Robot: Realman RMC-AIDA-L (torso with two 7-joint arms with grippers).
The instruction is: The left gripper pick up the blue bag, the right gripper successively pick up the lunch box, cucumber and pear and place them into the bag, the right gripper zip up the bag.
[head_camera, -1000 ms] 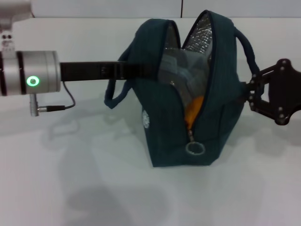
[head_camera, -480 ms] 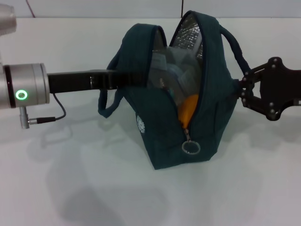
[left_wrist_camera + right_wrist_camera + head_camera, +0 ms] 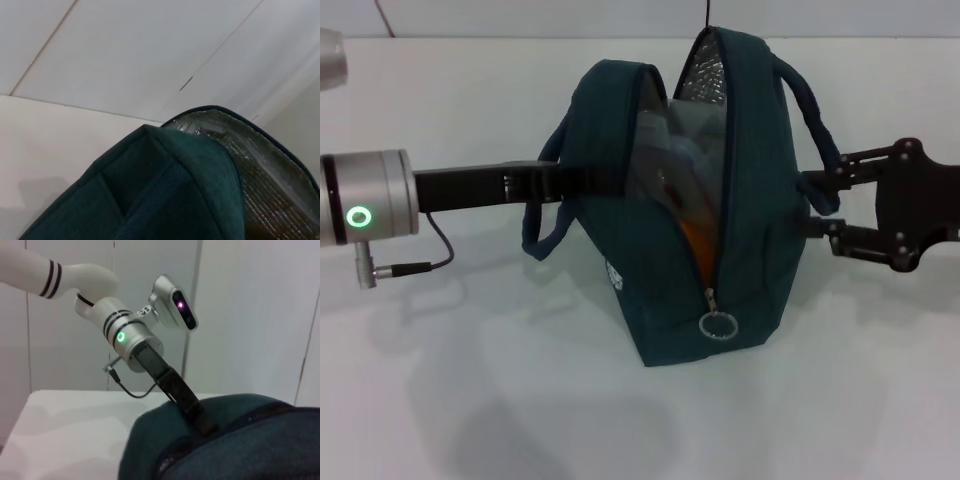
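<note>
Blue bag (image 3: 660, 250) stands upright on the white worktop (image 3: 470, 400), mouth part open at the top, zip closed only along the lower end; ring zip pull (image 3: 717, 326) hangs near the base. Silver lining (image 3: 705, 70) visible inside. Lunch box (image 3: 665, 150) sits in the bag, seen through the opening; an orange patch, the pear (image 3: 695, 232), shows below it in the gap. Cucumber not discernible.

Left tool (image 3: 610, 180) reaches in horizontally from the robot's left and is clamped on the bag's near-side rim. Right tool (image 3: 815, 205) is at the bag's opposite side by the handle (image 3: 805, 110), fingers spread and gripping nothing.
</note>
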